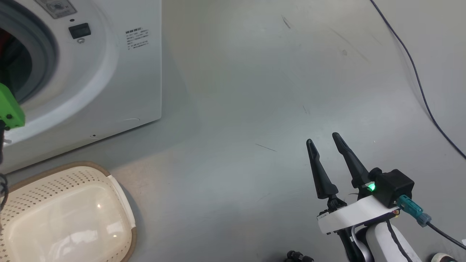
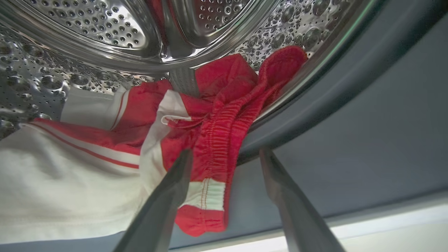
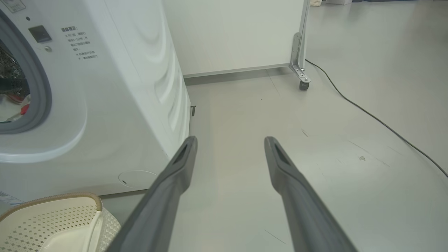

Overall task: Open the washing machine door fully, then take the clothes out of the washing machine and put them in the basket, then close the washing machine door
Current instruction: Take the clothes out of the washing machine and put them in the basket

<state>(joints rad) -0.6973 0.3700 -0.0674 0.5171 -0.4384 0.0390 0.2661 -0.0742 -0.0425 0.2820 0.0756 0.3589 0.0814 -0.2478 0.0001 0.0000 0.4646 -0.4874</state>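
The washing machine (image 1: 120,72) stands at the upper left with its round mouth uncovered; the washing machine door is out of view. In the left wrist view the clothes (image 2: 217,115), red with white bands, lie in the steel drum (image 2: 105,24) and spill over the grey rubber ring (image 2: 350,105). My left gripper (image 2: 224,154) is open at the drum's mouth, with the red elastic hem hanging between its fingers. My right gripper (image 1: 322,138) hovers open over the bare floor, right of the machine, holding nothing. The cream basket (image 1: 116,193) sits on the floor in front of the machine.
A green part of my left arm (image 1: 9,107) shows at the left edge, in front of the machine's opening. A dark cable (image 1: 418,83) runs across the floor at the right. A white panel on a caster (image 3: 303,84) stands behind the machine.
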